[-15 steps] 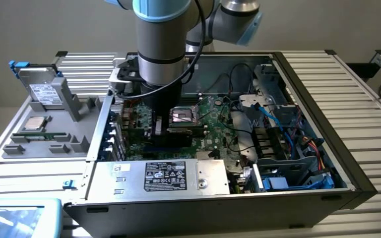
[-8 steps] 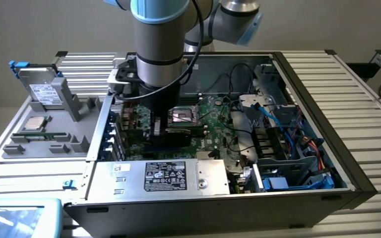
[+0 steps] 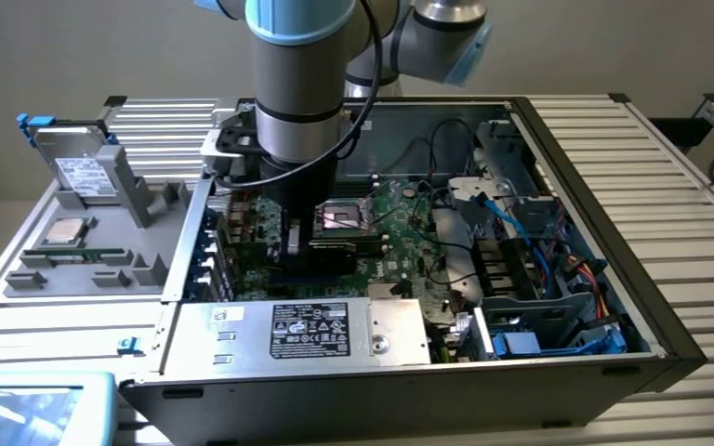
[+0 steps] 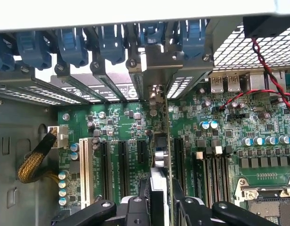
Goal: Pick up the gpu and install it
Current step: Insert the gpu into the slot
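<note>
Starting at the exterior view's left, a grey parts tray [image 3: 85, 269] sat beside the open computer case [image 3: 654, 307], carrying a silver hard drive [image 3: 82, 172] with a white label stood up at its far end, a CPU [image 3: 66, 230] lying flat nearer the middle, and a thin green RAM stick [image 3: 82, 253] just in front of that. A blue-edged screen [image 3: 29, 409] showed at the near left corner. Moving right, the power supply [image 3: 320, 330] with its label lay along the case's near side. Above it the robot arm [image 3: 308, 84] reached straight down into the case, over the expansion-slot area of the green motherboard [image 3: 394, 223], just left of the empty CPU socket [image 3: 342, 218]. Further right were black and blue cables [image 3: 506, 209] and a drive bay [image 3: 543, 325].

In the wrist view, the gripper [image 4: 160, 197] had its black fingers [image 4: 189, 207] closed on the gpu [image 4: 160, 155], which stood on edge between them. The card's lower edge seemed to sit in or right at a black slot [image 4: 122, 165] row on the motherboard, though how far it was seated could not be told. Its silver bracket [image 4: 152, 70] stood against the rear slot openings, under the blue retention clips [image 4: 109, 44]. A red-and-black twisted wire [image 4: 265, 66] crossed the board at the far side.
</note>
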Motion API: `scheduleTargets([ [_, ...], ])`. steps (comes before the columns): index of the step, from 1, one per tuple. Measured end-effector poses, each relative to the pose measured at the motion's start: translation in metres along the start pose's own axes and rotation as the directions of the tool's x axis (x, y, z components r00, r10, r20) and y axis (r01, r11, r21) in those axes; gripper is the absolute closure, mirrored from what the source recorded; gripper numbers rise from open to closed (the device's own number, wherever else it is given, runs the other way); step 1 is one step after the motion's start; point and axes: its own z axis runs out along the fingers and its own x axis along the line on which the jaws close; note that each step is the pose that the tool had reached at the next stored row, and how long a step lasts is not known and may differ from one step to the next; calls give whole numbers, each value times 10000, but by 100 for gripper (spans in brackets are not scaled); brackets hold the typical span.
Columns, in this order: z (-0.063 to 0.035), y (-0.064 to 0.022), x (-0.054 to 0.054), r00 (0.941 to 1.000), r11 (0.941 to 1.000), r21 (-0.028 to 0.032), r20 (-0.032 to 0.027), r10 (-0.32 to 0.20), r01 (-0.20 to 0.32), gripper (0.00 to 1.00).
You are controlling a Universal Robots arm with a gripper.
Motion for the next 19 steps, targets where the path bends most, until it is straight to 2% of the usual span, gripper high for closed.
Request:
scheduleTargets([
  [19, 1, 7, -15, 10000, 10000, 8, -9, -2, 2, 71],
])
